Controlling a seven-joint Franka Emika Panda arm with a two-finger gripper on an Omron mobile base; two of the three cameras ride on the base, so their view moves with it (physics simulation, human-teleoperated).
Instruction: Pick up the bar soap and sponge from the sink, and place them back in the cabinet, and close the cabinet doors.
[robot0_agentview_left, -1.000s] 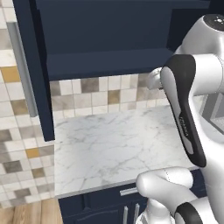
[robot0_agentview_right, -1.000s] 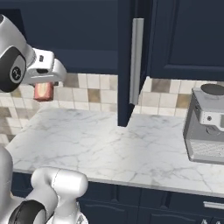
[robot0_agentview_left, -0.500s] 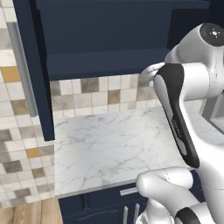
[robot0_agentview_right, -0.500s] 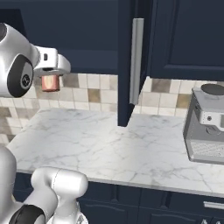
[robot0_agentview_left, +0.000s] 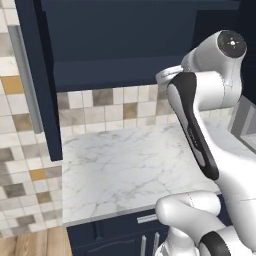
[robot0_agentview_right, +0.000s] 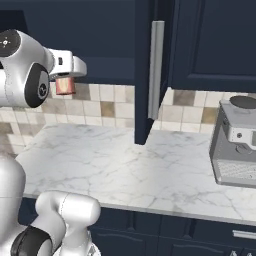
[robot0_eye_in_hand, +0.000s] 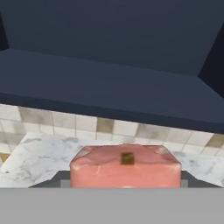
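My gripper (robot0_agentview_right: 65, 84) is shut on the bar soap (robot0_agentview_right: 65, 87), a pinkish-red block that sits between the fingertips low in the hand view (robot0_eye_in_hand: 125, 168). The soap hangs in front of the tiled wall, just under the floor of the open navy cabinet (robot0_eye_in_hand: 109, 89). The cabinet doors stand open: the left one (robot0_agentview_left: 39, 85) and the right one (robot0_agentview_right: 145, 75), which is edge-on with its silver bar handle (robot0_agentview_right: 156, 70). The cabinet's dark inside (robot0_agentview_left: 125, 40) lies above and ahead of the soap. The sponge and the sink are out of view.
A marble counter (robot0_agentview_left: 125, 165) runs under the cabinet, backed by a tiled wall (robot0_agentview_right: 110, 107). A grey coffee machine (robot0_agentview_right: 235, 142) stands on the counter at the right. Navy drawer fronts (robot0_agentview_right: 165, 235) sit below the counter edge.
The gripper has carried the bar soap upward and a little closer to the cabinet's underside. The grip has not changed.
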